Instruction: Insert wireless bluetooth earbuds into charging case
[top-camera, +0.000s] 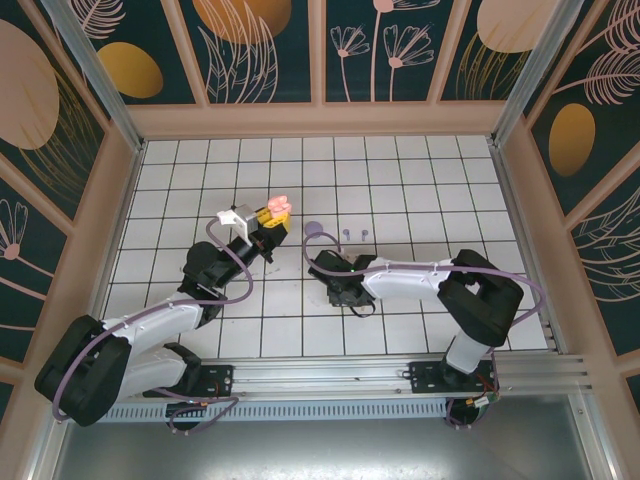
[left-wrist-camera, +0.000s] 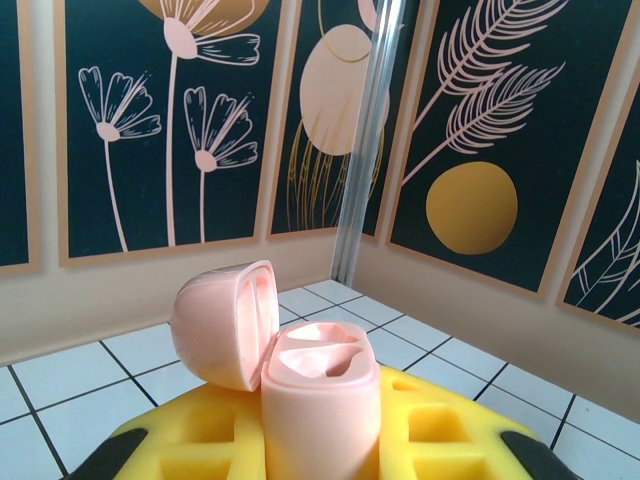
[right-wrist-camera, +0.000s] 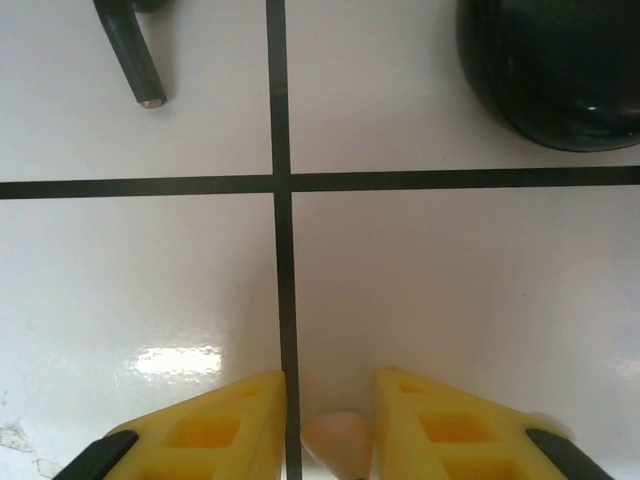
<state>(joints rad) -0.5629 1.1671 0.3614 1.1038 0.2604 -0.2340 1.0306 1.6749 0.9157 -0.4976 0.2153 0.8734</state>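
My left gripper (left-wrist-camera: 320, 425) is raised above the table, shut on the pink charging case (left-wrist-camera: 320, 400), which stands upright between its yellow fingers (left-wrist-camera: 190, 440). The case's lid (left-wrist-camera: 222, 322) hangs open to the left, and both wells look empty. From above, the pink case (top-camera: 277, 207) sits at the tip of the left gripper (top-camera: 270, 215). My right gripper (top-camera: 338, 278) points down at the tiles. In the right wrist view its yellow fingers (right-wrist-camera: 215, 430) stand close on both sides of a pink earbud (right-wrist-camera: 338, 445), the right gripper (right-wrist-camera: 330, 385) part open.
A black earbud (right-wrist-camera: 135, 55) lies ahead of the right gripper on its left, and a round black case (right-wrist-camera: 555, 70) on its right. A lilac case (top-camera: 314, 229) and two lilac earbuds (top-camera: 346, 234) (top-camera: 364, 233) lie mid-table. Panelled walls (top-camera: 320, 118) enclose the tiled floor.
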